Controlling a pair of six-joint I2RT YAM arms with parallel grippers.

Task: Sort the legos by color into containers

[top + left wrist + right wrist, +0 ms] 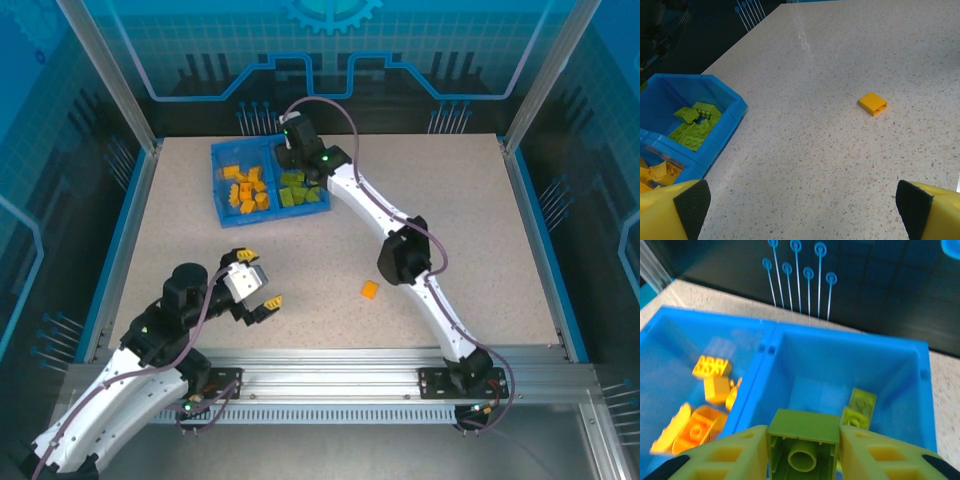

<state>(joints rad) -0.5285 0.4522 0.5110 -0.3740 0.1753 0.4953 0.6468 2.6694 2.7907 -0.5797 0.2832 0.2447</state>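
Observation:
The blue tray (218, 185) stands at the back of the table, with orange legos (246, 188) in its left compartment and green legos (300, 192) in its right one. My right gripper (804, 452) hangs over the right compartment, shut on a green lego (804, 432) that sits hollow side up between its fingers. Below it lie several more green legos (860, 407), and orange legos (710, 390) lie beyond the divider (757, 375). One orange lego (370, 290) lies loose on the table. My left gripper (260, 278) is open and holds nothing, well short of that orange lego (873, 103).
The tray's near corner (722, 135) sits left of my left gripper (800, 210). The right arm (400, 255) stretches diagonally from the near edge to the tray, passing just behind the loose lego. Blue walls ring the table.

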